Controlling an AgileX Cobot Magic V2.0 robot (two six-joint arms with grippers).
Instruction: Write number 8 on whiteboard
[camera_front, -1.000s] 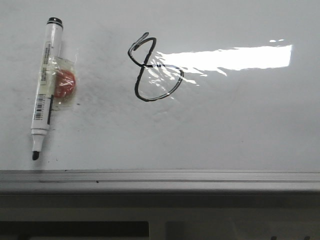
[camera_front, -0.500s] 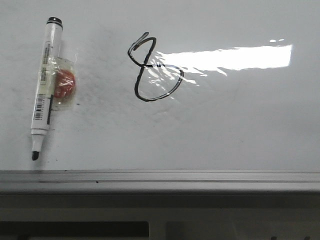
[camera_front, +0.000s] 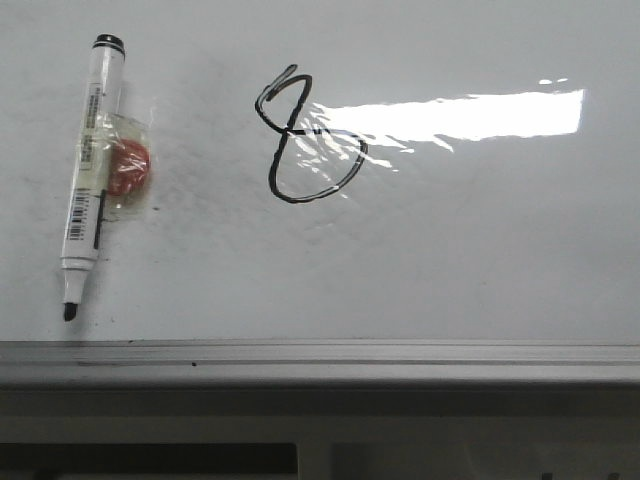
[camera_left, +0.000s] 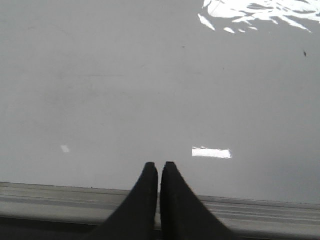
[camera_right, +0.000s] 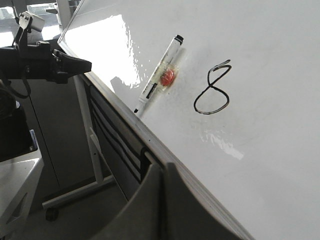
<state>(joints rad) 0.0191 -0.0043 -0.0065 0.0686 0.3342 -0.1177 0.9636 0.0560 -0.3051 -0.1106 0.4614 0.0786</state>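
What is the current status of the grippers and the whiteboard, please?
Left gripper shut, empty; right gripper shut, empty. Number 8 drawn on whiteboard. Marker uncapped, left of it, untouched. Nothing in the way.

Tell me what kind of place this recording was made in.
Probably a lab or workshop test bench, not a classroom. A large whiteboard stands upright as the work surface, with a marker and a drawn number 8 on it; the right wrist view shows a wheeled metal stand beside it.

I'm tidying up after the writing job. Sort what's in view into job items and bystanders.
Job items:
- number 8, already drawn
- whiteboard
- black marker, uncapped, on the board

Bystanders:
- red object taped to the marker
- wheeled stand beside the board
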